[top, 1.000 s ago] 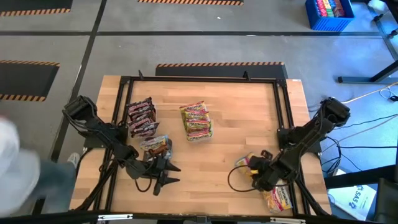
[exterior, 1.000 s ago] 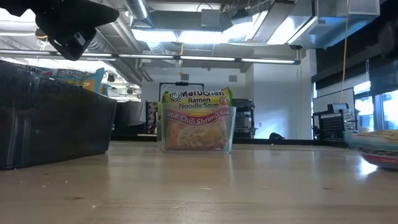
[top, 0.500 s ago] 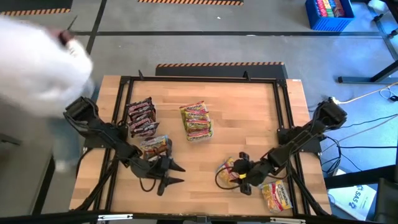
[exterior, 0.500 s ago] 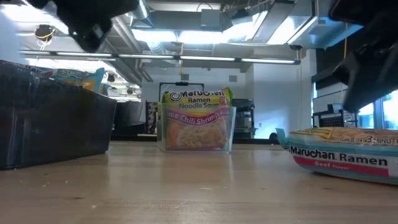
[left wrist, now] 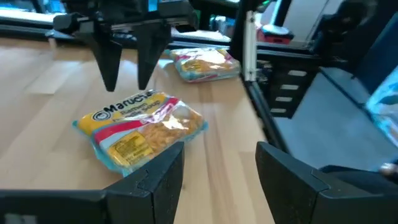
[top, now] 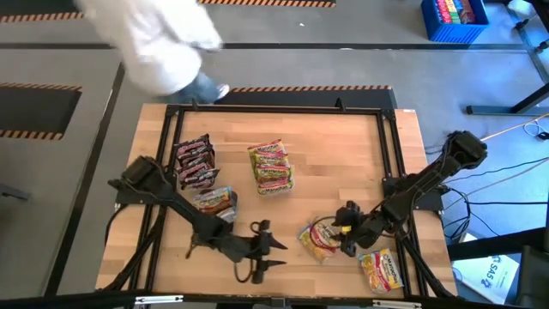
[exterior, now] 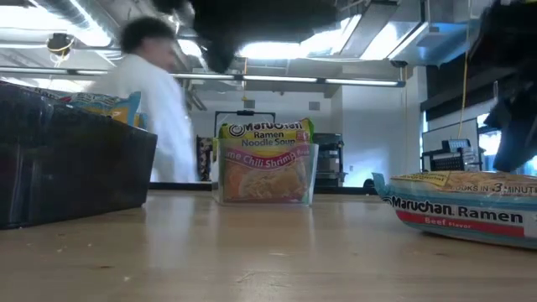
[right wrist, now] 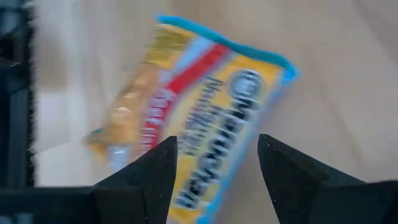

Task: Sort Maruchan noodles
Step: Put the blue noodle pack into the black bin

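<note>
A: So, how far is the sorting getting?

B: Partway. A yellow, blue-edged crinkly ramen packet [top: 318, 240] is lying loose at five o'clock, another [top: 381, 270] nearer the corner; maroon [top: 194, 161] and yellow-green [top: 271, 166] stacks are sitting sorted.

A: And the grippers?

B: The right gripper [top: 346, 225] is hovering, fingers apart, empty; the left gripper [top: 276, 260] likewise. A person in white [top: 159, 34] is passing at eleven o'clock.

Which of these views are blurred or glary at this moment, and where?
High view: the person in white is smeared by motion above the table. Low view: the same person blurs; ceiling lights glare. Right wrist view: the yellow, blue-edged plastic noodle packet is soft. Left wrist view: that packet reads sharper; the right edge blurs.
</note>
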Tool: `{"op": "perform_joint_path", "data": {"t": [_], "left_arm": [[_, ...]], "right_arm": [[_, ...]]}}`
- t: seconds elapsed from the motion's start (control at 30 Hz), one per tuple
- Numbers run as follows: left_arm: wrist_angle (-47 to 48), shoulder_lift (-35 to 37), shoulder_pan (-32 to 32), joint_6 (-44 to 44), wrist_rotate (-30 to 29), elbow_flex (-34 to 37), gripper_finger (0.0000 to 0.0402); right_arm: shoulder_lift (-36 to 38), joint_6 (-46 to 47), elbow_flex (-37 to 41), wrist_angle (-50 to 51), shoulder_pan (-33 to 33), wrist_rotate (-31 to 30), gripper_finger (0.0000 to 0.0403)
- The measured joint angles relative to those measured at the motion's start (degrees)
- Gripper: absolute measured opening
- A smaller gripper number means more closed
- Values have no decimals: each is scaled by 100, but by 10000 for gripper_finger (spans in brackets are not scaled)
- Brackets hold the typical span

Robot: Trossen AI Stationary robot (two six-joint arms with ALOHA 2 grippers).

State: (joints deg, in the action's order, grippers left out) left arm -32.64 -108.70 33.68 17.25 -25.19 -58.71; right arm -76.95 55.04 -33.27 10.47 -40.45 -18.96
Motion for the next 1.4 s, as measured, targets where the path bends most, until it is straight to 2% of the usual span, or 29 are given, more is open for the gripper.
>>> {"op": "perform_joint_path", "data": {"t": [0.13, 0.33, 0.43, 0.57, 0.8, 0.93, 1.03, 1.13, 1.4], "left_arm": [[151, -479, -219, -3, 36, -616, 192], [1118, -849, -609, 21, 491, -1490, 192], [1747, -1027, -724, 49, 464, -1777, 192], [1924, -1306, -827, 53, 637, -2041, 192], [1996, -1789, -1002, 32, 870, -2180, 192], [1959, -1890, -1114, 58, 990, -2191, 192], [1959, -1919, -1135, 59, 1025, -2193, 192], [1966, -1917, -1133, 55, 1032, -2193, 192], [1985, -1917, -1153, 55, 1033, -2193, 192]], "right_arm": [[281, 598, 502, -264, 0, -157, 209], [383, 1135, 1295, -1677, 0, 154, 209], [351, 1459, 1612, -2196, -1, 205, 209], [352, 1956, 1855, -2565, 0, 201, 209], [302, 2124, 1870, -2771, 134, 365, 222], [84, 2122, 1870, -2899, 406, 650, 271], [-182, 2109, 1852, -3361, 585, 946, 312], [-439, 2107, 1852, -3703, 645, 1073, 336], [-854, 2103, 1622, -3978, 640, 1147, 330]]}}
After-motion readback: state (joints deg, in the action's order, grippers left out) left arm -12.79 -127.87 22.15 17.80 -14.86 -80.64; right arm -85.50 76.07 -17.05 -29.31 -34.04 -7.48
